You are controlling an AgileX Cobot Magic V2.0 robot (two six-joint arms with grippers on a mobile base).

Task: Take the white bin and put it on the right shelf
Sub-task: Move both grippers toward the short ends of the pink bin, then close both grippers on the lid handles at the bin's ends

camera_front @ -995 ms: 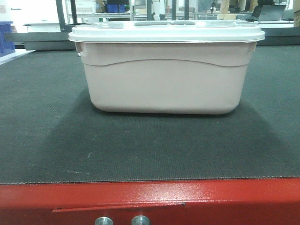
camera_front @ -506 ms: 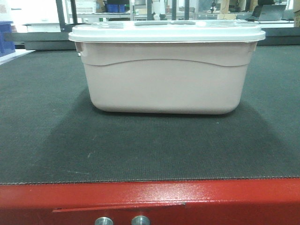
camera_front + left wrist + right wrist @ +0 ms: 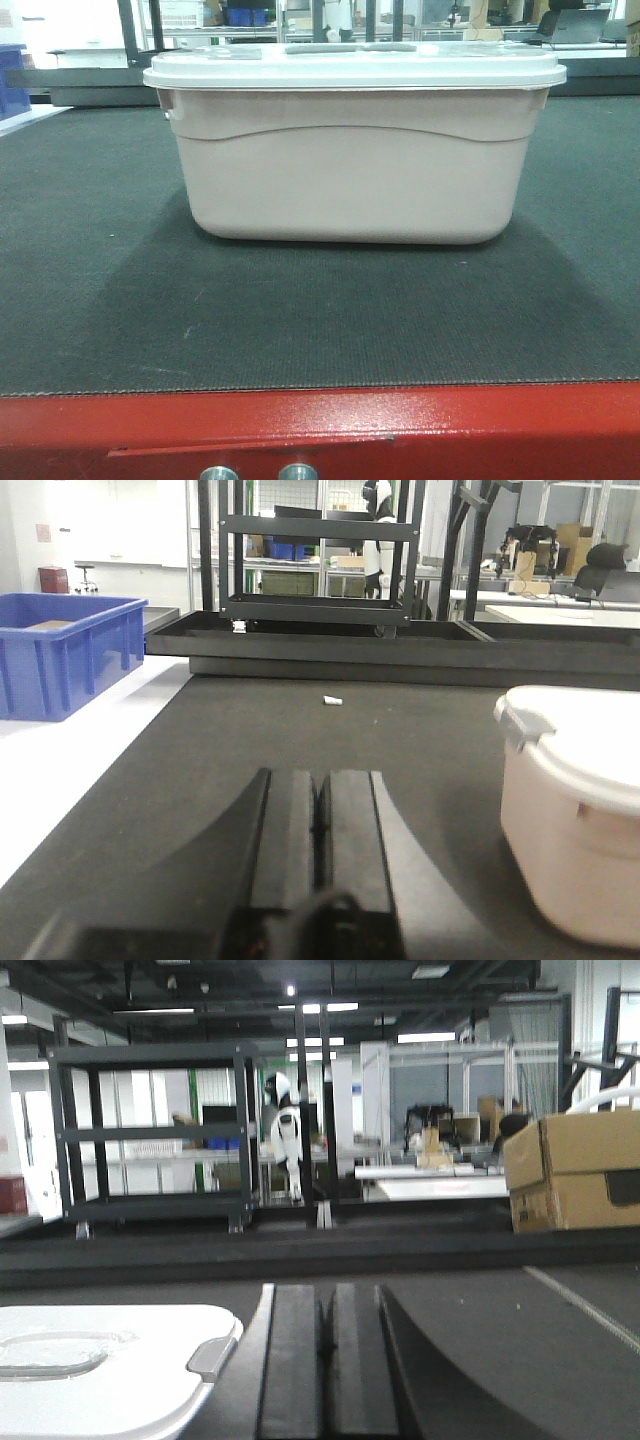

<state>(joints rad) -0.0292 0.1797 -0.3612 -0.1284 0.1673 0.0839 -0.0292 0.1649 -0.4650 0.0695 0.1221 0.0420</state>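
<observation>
The white bin (image 3: 350, 165), a pale pinkish tub with a flat white lid, stands upright on the black mat of the red-edged table (image 3: 320, 430), centred in the front view. My left gripper (image 3: 320, 780) is shut and empty, to the left of the bin (image 3: 575, 810), apart from it. My right gripper (image 3: 327, 1295) is shut and empty, to the right of the bin's lid (image 3: 100, 1370) and about level with it. The stainless right shelf is out of view. Neither gripper shows in the front view.
A blue crate (image 3: 60, 650) stands on a white surface at the left. A black rack (image 3: 315, 565) and a dark rail lie beyond the mat's far edge. A cardboard box (image 3: 580, 1170) sits at the far right. A small white scrap (image 3: 331, 699) lies on the mat.
The view has shifted very slightly; the bin appears a touch wider to the left in frame. The bin itself has not moved on the mat.
</observation>
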